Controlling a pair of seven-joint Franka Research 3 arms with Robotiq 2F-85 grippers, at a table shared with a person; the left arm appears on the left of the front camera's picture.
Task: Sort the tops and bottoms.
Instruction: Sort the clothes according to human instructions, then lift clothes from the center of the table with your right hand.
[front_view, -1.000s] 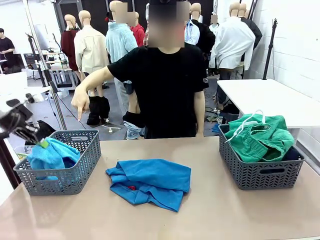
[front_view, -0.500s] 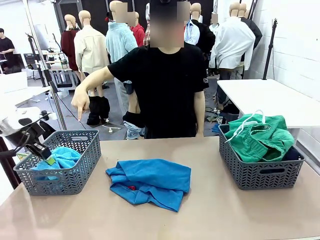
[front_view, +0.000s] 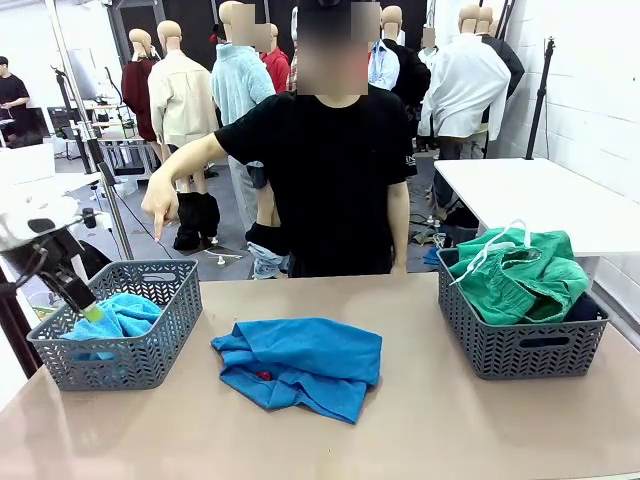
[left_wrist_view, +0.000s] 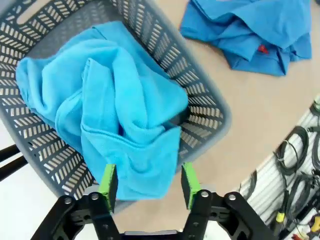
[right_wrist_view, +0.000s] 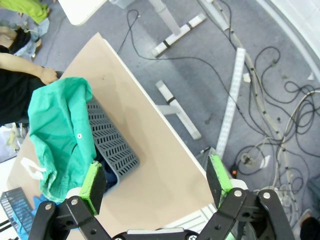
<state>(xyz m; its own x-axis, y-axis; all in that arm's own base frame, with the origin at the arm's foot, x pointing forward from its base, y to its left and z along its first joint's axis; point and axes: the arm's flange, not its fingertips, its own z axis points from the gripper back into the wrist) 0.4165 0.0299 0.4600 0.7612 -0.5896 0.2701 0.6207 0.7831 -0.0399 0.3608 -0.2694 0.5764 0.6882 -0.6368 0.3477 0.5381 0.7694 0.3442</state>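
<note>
The near half of the smooth tan bench (front_view: 420, 430) lies bare, giving open room along its near edge and between the two baskets. At the middle of the bench the medium blue shirt (front_view: 300, 365) lies in a loose, rumpled fold, flat and soft, with a small red mark (front_view: 263, 375) near its near-left side; it is well apart from both baskets. At the left end stands the left basket (front_view: 130, 350), grey plastic with slotted lattice walls and a handle cut-out. The turquoise shirt (front_view: 120, 315) is heaped inside it in thick, fleecy-looking folds, and one fold drapes over the rim at the left. The left pincer (front_view: 90, 310) hangs at that rim. In the left wrist view the left pincer (left_wrist_view: 148, 179) is open, its green pads (left_wrist_view: 108, 181) standing apart on either side of the draped fold, not squeezing it. At the right end the right basket (front_view: 520, 350), of the same grey lattice, sits close to the bench's right edge. The green bottoms (front_view: 515, 275) pile above its rim with a white drawstring (front_view: 490, 250) looping up, and the navy garment (front_view: 588, 308) lies under them at the right side. The right pincer (right_wrist_view: 156, 175) hangs high over that end, spread wide with nothing between its pads, above the bench corner and a floor (right_wrist_view: 280, 60) strewn with cables (right_wrist_view: 260, 100). At the far edge a person (front_view: 335, 180) in a black top stands with one hand (front_view: 160, 212) pointing down on the left.
</note>
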